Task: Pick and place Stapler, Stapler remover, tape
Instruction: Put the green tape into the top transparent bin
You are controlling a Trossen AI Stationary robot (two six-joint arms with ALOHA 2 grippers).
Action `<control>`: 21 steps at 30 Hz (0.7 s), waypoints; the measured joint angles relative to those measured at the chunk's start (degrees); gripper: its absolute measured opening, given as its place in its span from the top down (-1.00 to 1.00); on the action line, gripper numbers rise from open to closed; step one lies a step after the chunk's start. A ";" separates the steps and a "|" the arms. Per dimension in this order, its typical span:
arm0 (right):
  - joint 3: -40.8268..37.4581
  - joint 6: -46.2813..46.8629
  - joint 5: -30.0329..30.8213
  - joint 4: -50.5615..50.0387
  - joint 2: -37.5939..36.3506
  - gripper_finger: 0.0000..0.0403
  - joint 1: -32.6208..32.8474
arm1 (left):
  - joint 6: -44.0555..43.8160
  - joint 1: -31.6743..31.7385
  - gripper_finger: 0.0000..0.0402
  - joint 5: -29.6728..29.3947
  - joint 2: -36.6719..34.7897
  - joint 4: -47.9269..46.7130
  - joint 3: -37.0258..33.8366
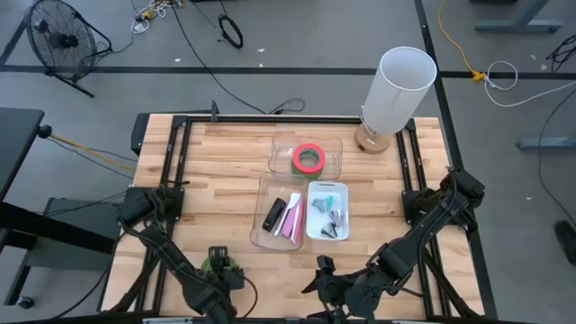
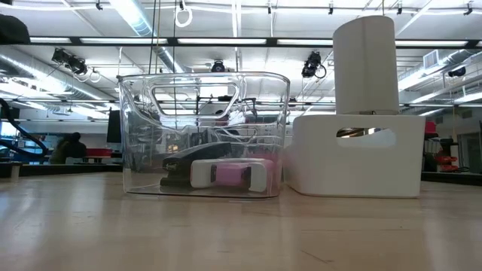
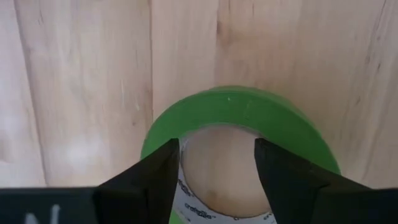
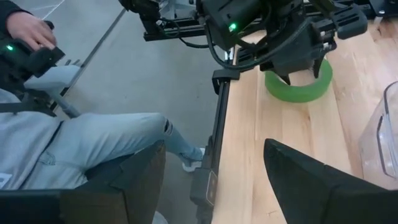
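A green tape ring (image 3: 249, 106) lies flat on the wooden table near its front left (image 1: 216, 263). My left gripper (image 3: 217, 149) stands right over it, fingers pointing down and open, with the tips at the ring's hole; it also shows in the right wrist view (image 4: 305, 71). My right gripper (image 4: 214, 168) is open and empty at the table's near edge (image 1: 322, 274). A red-pink tape ring (image 1: 309, 158) lies on a green one in the far clear bin. Staplers (image 1: 281, 216) lie in the near clear bin, and staple removers (image 1: 329, 216) in the white bin. My left gripper has both fingers (image 3: 163, 171) down at the inner edge of the green ring's wall (image 3: 186, 134), coming from above. I cannot tell whether they touch the ring. The ring lies flat on the table.
A tall white cylinder on a wooden base (image 1: 396, 90) stands at the far right. In the low view the clear bin (image 2: 203, 135) and the white bin (image 2: 354, 154) stand side by side. A seated person's leg (image 4: 93, 149) is just beyond the table's near edge.
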 joint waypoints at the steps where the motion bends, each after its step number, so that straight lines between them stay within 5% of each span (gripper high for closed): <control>1: 0.02 -0.02 0.00 0.16 0.00 -0.34 0.00 | 0.97 -0.29 -0.06 -0.51 0.13 -0.10 0.00; 10: 0.02 -0.24 0.00 0.94 0.00 -0.34 0.00 | 10.00 -0.96 -0.04 -7.35 3.62 -4.91 -0.15; 21: 0.02 -0.44 0.00 1.13 0.00 -0.34 0.00 | 20.93 1.66 0.01 -6.25 4.60 -1.36 -1.44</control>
